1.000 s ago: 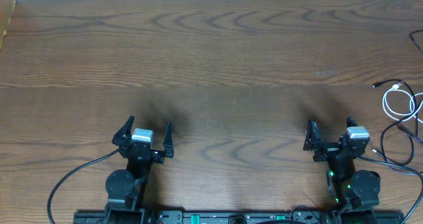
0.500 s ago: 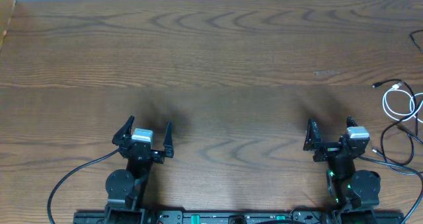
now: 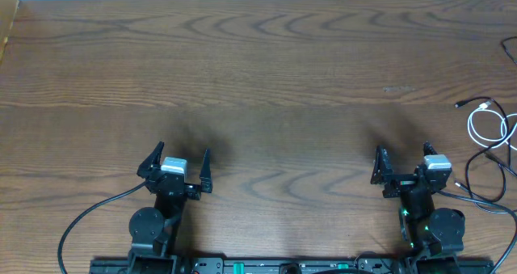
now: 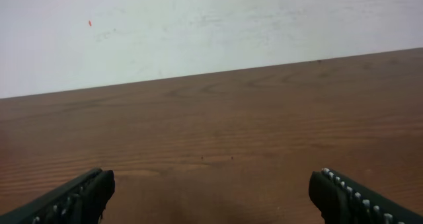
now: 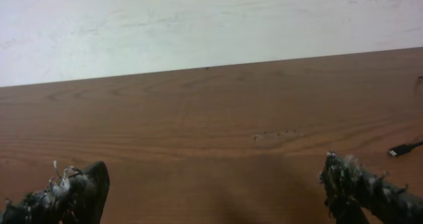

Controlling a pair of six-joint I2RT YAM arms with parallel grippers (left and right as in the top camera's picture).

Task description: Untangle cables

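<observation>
The cables lie at the table's right edge in the overhead view: a white cable (image 3: 485,128) in a loop and thin black cables (image 3: 485,165) crossing it and running off frame. One black plug end (image 5: 400,149) shows at the right of the right wrist view. My right gripper (image 3: 402,158) is open and empty, a little left of the cables; its fingers (image 5: 215,187) frame bare wood. My left gripper (image 3: 182,158) is open and empty at the front left, far from the cables; in its wrist view (image 4: 211,191) no cable shows.
The wooden table (image 3: 266,72) runs to a white wall at the back. Thicker black arm cables (image 3: 85,217) curve from the grippers out to the sides and down to the front edge. A dark object (image 3: 510,49) sits at the far right edge.
</observation>
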